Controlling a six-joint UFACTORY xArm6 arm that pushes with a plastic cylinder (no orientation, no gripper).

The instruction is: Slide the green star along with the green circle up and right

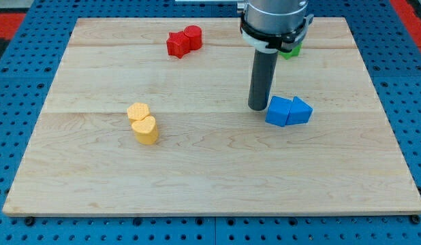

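Nearest, on the wooden desk [210,190], two yellow blocks [142,122] touch at the view's left, and my tip [258,107] rests just left of the blue blocks [288,111]. Farther back sit the red blocks [183,41]. A green block [292,50] peeks from behind the arm at the view's top, shape unclear; there is no pincer, only the rod.

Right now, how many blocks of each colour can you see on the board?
Red: 2, a touching pair
Yellow: 2, a touching pair
Blue: 2, a touching pair, just right of my tip
Green: 1 patch visible, mostly behind the arm
Total: 7 visible
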